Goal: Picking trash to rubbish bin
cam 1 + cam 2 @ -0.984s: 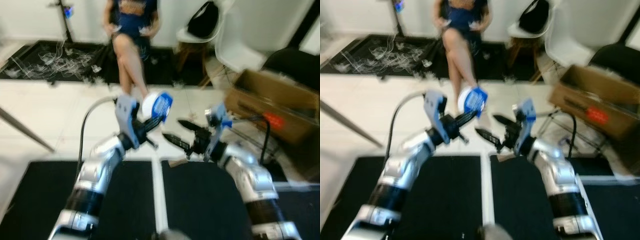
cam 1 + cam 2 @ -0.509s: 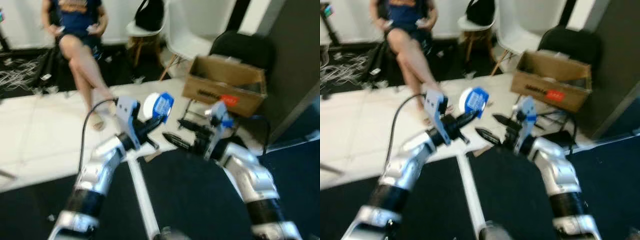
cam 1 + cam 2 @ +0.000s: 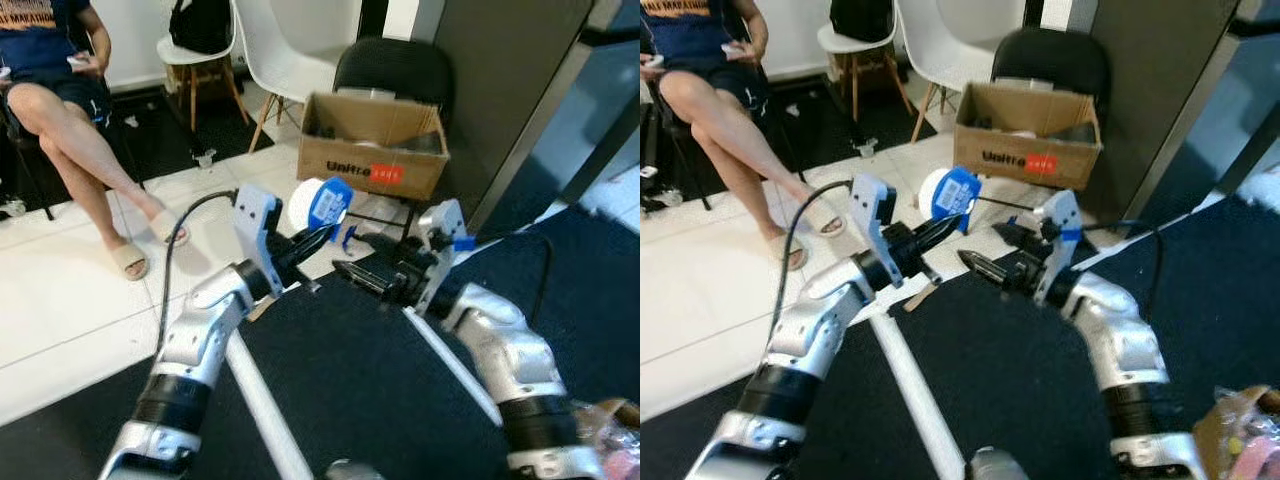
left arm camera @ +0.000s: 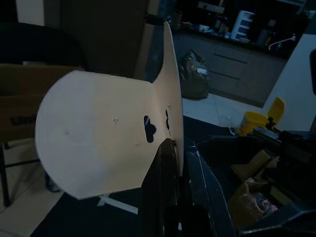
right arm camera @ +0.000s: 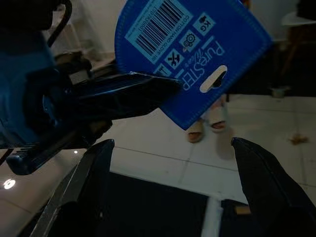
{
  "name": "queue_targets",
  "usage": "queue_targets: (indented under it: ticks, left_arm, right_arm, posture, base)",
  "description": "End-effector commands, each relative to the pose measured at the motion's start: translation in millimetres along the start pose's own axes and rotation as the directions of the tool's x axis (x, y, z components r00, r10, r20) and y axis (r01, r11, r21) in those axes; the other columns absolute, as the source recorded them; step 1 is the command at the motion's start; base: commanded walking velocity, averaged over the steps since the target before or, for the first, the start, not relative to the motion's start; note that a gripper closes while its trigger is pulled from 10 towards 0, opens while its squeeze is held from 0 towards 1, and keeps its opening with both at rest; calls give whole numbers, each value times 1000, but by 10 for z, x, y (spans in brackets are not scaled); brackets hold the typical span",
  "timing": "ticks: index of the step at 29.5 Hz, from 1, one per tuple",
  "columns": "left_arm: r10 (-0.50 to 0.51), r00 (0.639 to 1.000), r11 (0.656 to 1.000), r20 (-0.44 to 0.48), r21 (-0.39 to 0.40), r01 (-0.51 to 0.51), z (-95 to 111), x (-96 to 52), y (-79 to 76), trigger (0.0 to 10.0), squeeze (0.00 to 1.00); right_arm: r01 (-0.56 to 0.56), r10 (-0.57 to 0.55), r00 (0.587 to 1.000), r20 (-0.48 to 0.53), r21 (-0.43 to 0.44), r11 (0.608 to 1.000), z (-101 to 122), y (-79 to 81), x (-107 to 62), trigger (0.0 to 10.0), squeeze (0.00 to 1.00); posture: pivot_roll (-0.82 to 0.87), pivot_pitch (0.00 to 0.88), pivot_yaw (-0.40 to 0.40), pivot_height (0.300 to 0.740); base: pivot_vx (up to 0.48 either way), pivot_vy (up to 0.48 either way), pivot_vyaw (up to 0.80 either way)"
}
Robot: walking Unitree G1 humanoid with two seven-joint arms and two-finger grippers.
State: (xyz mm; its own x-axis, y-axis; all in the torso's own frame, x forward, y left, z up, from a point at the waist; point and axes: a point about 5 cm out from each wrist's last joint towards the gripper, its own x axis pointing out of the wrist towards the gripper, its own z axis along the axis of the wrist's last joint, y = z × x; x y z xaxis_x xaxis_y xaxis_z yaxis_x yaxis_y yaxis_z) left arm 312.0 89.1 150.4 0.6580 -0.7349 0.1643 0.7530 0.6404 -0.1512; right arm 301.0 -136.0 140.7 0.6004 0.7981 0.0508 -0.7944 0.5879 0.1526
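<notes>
Blue-and-white card packaging (image 3: 318,204) pinched by its edge between the closed fingers of the left gripper (image 3: 312,240), raised clear for carrying. Right gripper (image 3: 352,269) just beside, fingers spread wide, holding nothing. Cardboard box (image 3: 372,145) beyond the fingertips, probably the bin.

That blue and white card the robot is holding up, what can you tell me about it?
The card is a thin, bent piece of retail packaging: blue printed face with a barcode and a hang hole, plain white back. The left gripper has its fingers shut on the card's lower edge and holds it raised in the air, ahead of the open right gripper, which does not touch it.
</notes>
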Motion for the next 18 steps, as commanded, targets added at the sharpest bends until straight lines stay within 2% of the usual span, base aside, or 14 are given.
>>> queue_targets:
  ticks: [1,18]
  left_arm:
    - [6,1000,1000,23,-13,-6,11,-41,28,10000,0]
    - [1,999,1000,46,-30,0,2,-65,43,10000,0]
  right_arm:
    - [0,0,1000,2,-12,1000,14,-2,-8,10000,0]
    - [-3,3,1000,-4,-4,1000,9,-1,-13,10000,0]
  posture:
    - [-90,0,-18,740]
    - [-89,0,-18,740]
  base:
    - [262,0,0]
    - [292,0,-27]
